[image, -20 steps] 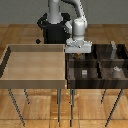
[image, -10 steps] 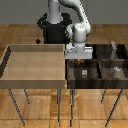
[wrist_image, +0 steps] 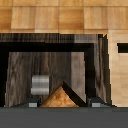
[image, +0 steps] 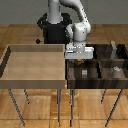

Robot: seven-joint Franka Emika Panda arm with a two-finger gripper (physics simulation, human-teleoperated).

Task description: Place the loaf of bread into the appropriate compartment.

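My gripper (image: pixel 80 60) hangs over the left half of the dark-brown four-section bin (image: pixel 123 75), shut on the loaf of bread (image: pixel 79 63), a tiny brown block. In the wrist view the loaf of bread (wrist_image: pixel 61 97) shows as a tan wedge between the two fingertips (wrist_image: pixel 95 102). Below it lies the near-left compartment (image: pixel 90 76), its wood-grain floor (wrist_image: pixel 65 65) in the wrist view. The loaf is still above the floor, not resting on it.
A small grey block (image: pixel 84 72) lies in the same compartment, seen also in the wrist view (wrist_image: pixel 40 84). More grey blocks (image: pixel 116 70) sit in the bin's sections on the exterior view's right. A light tan undivided tray (image: pixel 35 62) adjoins the bin on the exterior view's left.
The gripper has come forward over the bin and shifted slightly to the exterior view's right, still holding the loaf.
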